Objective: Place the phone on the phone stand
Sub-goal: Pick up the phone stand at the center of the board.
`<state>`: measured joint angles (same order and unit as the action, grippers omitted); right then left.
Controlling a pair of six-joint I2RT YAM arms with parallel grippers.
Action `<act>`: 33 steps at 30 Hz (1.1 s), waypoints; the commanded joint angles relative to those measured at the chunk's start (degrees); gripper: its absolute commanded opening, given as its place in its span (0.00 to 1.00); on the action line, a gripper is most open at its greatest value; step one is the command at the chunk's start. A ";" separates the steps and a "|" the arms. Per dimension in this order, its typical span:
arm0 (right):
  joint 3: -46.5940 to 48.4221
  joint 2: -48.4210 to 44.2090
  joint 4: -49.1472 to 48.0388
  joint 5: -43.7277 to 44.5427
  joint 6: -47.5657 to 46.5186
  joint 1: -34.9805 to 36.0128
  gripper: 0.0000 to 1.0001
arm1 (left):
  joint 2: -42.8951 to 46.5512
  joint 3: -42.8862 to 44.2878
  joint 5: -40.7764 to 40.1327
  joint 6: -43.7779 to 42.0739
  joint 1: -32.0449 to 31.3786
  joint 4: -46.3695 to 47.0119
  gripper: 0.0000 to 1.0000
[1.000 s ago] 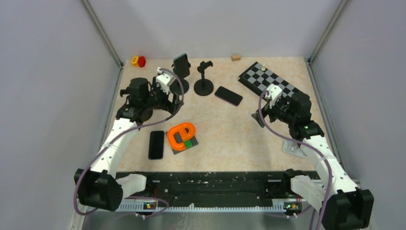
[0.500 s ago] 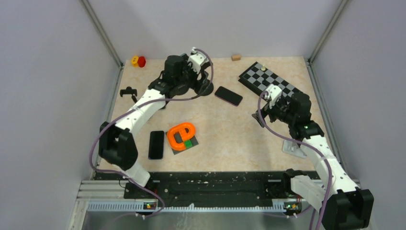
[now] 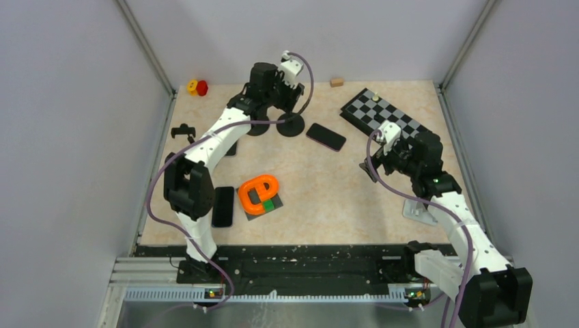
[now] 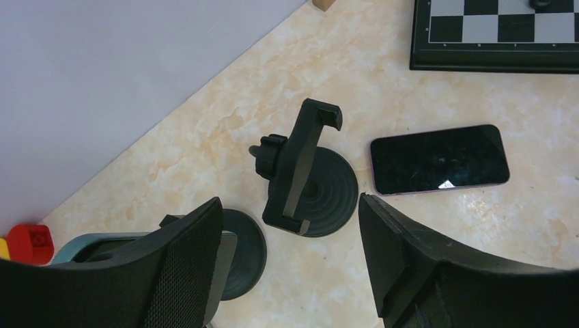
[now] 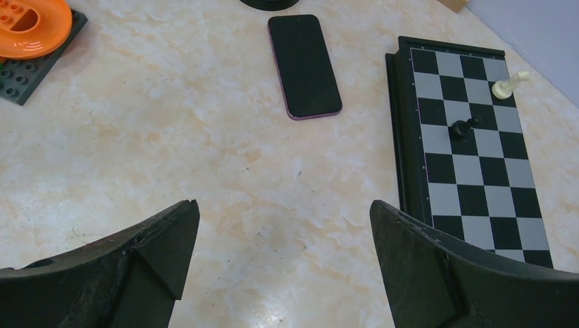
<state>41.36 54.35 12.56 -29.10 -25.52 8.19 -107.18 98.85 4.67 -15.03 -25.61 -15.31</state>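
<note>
A dark phone [image 3: 326, 137] lies flat on the table at the back, right of an empty black phone stand [image 3: 291, 126]. My left gripper [image 3: 276, 102] is open and empty above the stands. In the left wrist view the empty stand [image 4: 311, 167] is just beyond my open gripper [image 4: 290, 273], and the phone [image 4: 440, 158] lies to its right. My right gripper [image 3: 371, 169] is open and empty, high over bare table. In its wrist view [image 5: 283, 266] the phone [image 5: 304, 65] lies well ahead.
A second stand [image 4: 242, 253] with a teal-edged phone is partly hidden behind my left finger. Another black phone [image 3: 222, 206] lies beside an orange toy on a dark plate [image 3: 259, 195]. A chessboard [image 3: 382, 116] is at the back right. A small black clamp [image 3: 181, 130] is at the left edge.
My left arm has swung from the left side to the back of the table, over the stands. The right arm and the phones have not moved.
</note>
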 commanded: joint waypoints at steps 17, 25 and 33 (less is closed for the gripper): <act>2.33 -0.85 -0.21 -0.60 -0.67 -0.26 0.98 | -4.72 3.27 -2.49 1.69 -0.20 0.54 0.61; 2.32 -0.89 -0.19 -0.60 -0.76 -0.28 0.98 | -5.26 4.14 -2.39 1.15 -0.20 1.13 0.41; 2.33 -0.75 -0.27 -0.78 -0.67 -0.26 0.98 | -2.06 4.68 2.08 2.54 -0.23 -1.21 0.11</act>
<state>41.36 54.35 13.04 -29.17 -25.54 8.19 -112.03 101.10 3.77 -13.21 -25.65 -17.30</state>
